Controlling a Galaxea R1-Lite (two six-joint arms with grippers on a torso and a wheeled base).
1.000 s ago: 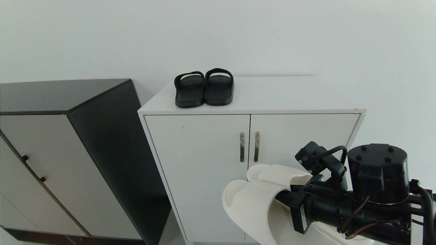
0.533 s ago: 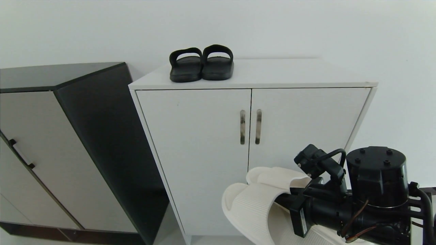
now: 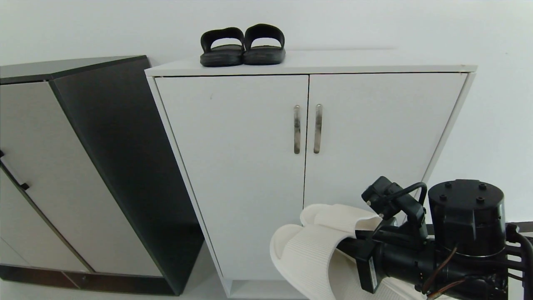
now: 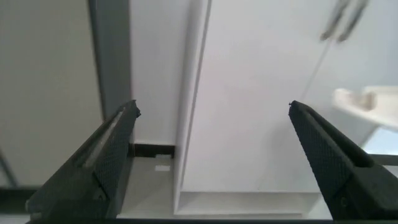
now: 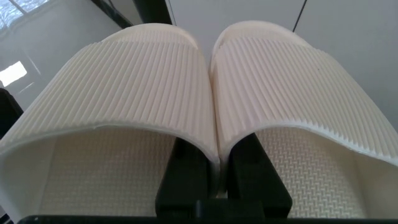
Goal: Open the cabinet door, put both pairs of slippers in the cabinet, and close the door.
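**Cream slippers [image 3: 308, 250] held before the white cabinet [image 3: 241, 166]**

The white cabinet stood ahead of both hands with both doors shut. A dark cabinet [image 3: 125, 166] stood beside it on the left hand's side. The right hand [image 5: 217, 177] was clamped on the cream slippers, low before the right door [image 3: 374, 133]. The black slippers [image 3: 242, 45] sat on the cabinet top, well above both hands. The left hand [image 4: 212, 112] gaped wide, holding nothing.
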